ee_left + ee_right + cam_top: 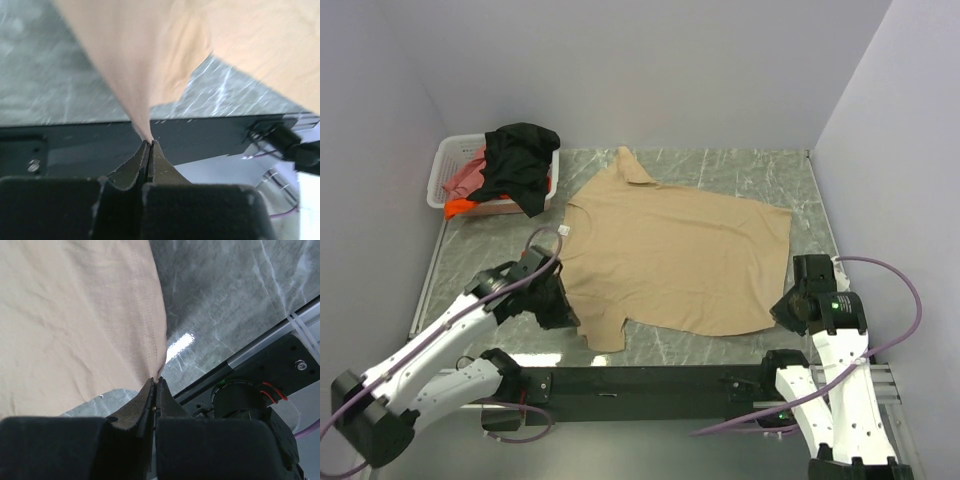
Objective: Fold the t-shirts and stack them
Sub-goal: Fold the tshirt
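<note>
Pinching near edge of tan t-shirt (670,255) with left end effector (149,145) and right end effector (156,382); 0 folded, other t-shirts (520,160) heaped in far-left basket (439,175).

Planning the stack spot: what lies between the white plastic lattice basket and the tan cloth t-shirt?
Top view: bare grey marbled tabletop; the black cloth shirt overhangs the basket.

Left arm (440,345) extends from the table's (720,170) near edge, angled rightward. Left gripper (150,143) is clamped tight on a fold of the tan shirt (670,260). Right arm (845,385) stands bent at the near right corner. Right gripper (156,381) is likewise pinched on the shirt's hem.
</note>
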Tool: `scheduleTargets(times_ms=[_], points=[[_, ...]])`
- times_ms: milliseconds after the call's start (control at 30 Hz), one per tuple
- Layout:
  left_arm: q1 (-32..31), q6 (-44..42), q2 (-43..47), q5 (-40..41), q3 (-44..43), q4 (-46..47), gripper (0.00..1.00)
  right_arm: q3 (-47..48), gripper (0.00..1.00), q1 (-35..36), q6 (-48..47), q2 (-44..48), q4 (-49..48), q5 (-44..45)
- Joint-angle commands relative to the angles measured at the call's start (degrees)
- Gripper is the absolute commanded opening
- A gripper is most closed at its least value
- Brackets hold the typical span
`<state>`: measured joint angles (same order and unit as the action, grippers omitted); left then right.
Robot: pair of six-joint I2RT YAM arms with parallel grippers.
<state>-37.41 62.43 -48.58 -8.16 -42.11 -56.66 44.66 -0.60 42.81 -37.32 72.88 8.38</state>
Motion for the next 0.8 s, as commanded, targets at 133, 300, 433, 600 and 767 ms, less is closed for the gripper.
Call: scheduleTargets(times_ms=[133, 300, 433, 600, 767], points=[[10.84, -11.89, -14.51, -6.42, -9.3, 12.62, 0.01, 3.59, 0.0, 0.34, -1.85, -5.74, -5.2, 2.25], [13.59, -17.16, -25.75, -8.88, -14.66, 17.54, 0.01, 1.57, 0.0, 0.25, -1.32, -10.22, -11.44, 1.55], [14.2, -22.78, -34.37, -8.89, -22.46, 19.22, 0.01, 0.86, 0.0, 0.34, -2.11, -15.93, -16.27, 0.93], [15.35, -28.59, -45.26, -8.36, -31.53, 18.26, 0.01, 2.79, 0.0, 0.34, -3.96, -24.35, -20.67, 0.41], [16.75, -34.22, -53.1, -9.94, -41.73, 17.46, 0.0, 5.25, 0.0, -1.24, -7.03, -30.7, -23.04, 0.32]])
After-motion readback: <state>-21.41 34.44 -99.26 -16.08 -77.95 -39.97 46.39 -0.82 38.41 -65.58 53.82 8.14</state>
